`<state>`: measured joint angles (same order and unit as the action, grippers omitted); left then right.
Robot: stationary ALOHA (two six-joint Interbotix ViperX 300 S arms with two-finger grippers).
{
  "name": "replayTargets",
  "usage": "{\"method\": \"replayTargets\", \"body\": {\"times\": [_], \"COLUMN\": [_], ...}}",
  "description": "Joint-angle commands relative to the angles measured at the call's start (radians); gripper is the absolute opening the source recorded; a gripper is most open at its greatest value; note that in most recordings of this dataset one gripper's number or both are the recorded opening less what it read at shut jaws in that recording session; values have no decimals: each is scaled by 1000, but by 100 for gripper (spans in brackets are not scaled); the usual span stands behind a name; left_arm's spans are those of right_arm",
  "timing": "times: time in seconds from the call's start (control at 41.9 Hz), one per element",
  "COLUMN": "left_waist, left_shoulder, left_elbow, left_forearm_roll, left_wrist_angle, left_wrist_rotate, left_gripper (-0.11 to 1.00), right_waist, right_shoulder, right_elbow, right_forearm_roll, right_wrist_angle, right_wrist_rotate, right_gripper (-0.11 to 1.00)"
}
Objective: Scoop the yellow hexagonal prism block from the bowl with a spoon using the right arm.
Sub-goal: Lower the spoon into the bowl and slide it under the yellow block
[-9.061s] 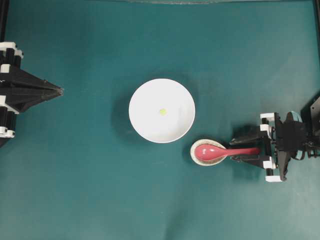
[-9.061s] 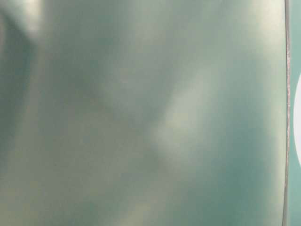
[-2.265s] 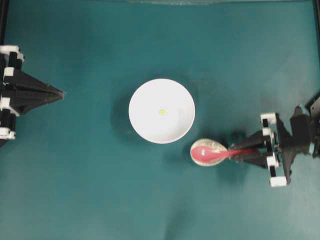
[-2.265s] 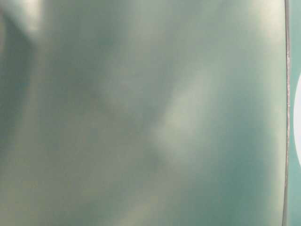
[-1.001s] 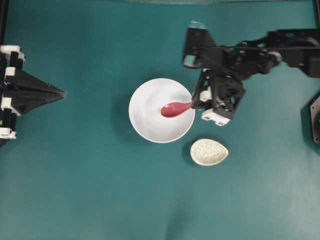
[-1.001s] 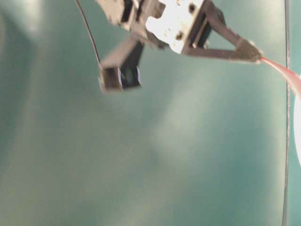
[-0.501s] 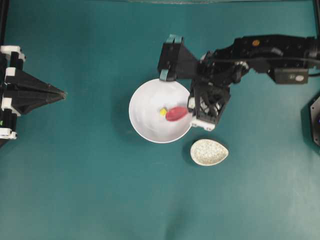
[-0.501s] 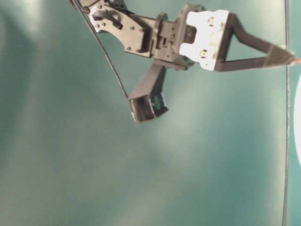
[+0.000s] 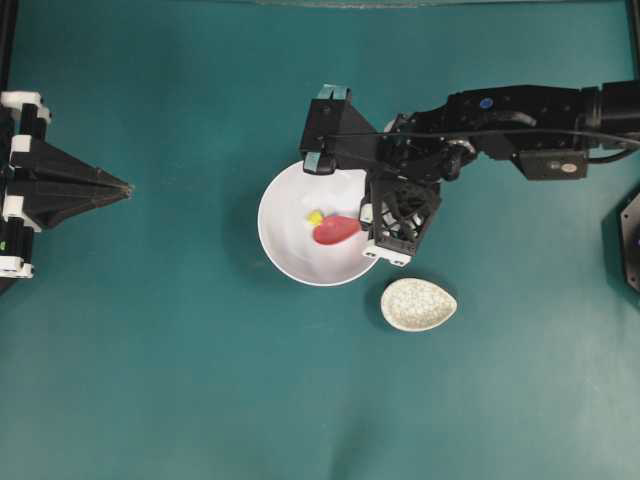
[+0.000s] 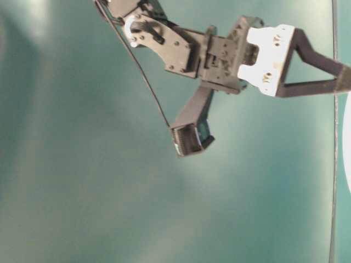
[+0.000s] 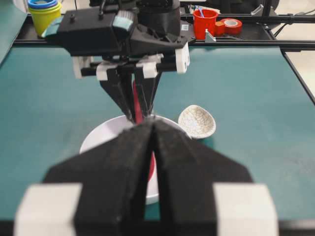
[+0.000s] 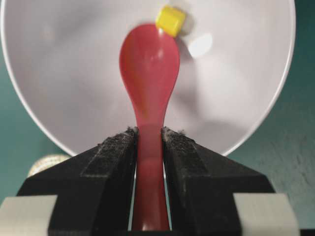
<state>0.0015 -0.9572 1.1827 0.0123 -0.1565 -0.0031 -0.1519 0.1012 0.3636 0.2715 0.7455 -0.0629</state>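
Scoop step in hand, block not yet loaded. Right gripper [image 12: 149, 142] clamped on the handle of the pink-red spoon [image 12: 148, 73], pads tight on both sides, scoop reaching down into the white bowl [image 12: 256, 98]. Yellow hexagonal prism block [image 12: 171, 20] sitting on the bowl floor right at the far tip of the scoop, slightly off to the right in the wrist view, touching or just beside the rim; cannot tell which. Same in the overhead view: spoon [image 9: 334, 230] inside bowl [image 9: 285, 258], block [image 9: 314, 216] at its tip toward bowl centre, right gripper [image 9: 372, 221] over the bowl's right rim. Scoop itself looks empty. Left gripper [image 11: 153, 147] parked well apart at the table's left edge, fingers pressed together, holding nothing, pointed at the bowl. Small speckled dish [image 9: 418, 304] just beside the bowl, empty, no part in this. Next move probably: shift tip a little toward the block's side, get the scoop's lip under it, push forward low along the glossy floor, then tilt up and lift level. Risk: tiny block likely to skid ahead of the lip or slide round the side on the smooth glaze instead of climbing in; curved far wall could help trap it. Slow, shallow approach wanted.
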Motion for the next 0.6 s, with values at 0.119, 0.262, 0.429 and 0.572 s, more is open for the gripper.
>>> {"method": "replayTargets", "body": {"times": [0.119,0.262,0.429,0.572], "left_waist": [-2,-2,-2,-2], "left_shoulder": [9,9,9,9], "left_elbow": [-14,-14,-14,-14], "left_forearm_roll": [2,2,2,2], "left_wrist_angle": [-6,-6,-5,-5], "left_wrist_rotate": [2,0,0,0], "left_gripper": [0,0,0,0], "right_waist": [0,2,0,2], "right_shoulder": [-14,-14,-14,-15], "right_elbow": [-20,-20,-18,-17], "right_forearm_roll": [-6,-15,-25,-43], "right_wrist_angle": [-92,-138,-176,-198], "right_wrist_rotate": [-6,-6,-6,-5], "right_gripper": [24,24,24,24]}}
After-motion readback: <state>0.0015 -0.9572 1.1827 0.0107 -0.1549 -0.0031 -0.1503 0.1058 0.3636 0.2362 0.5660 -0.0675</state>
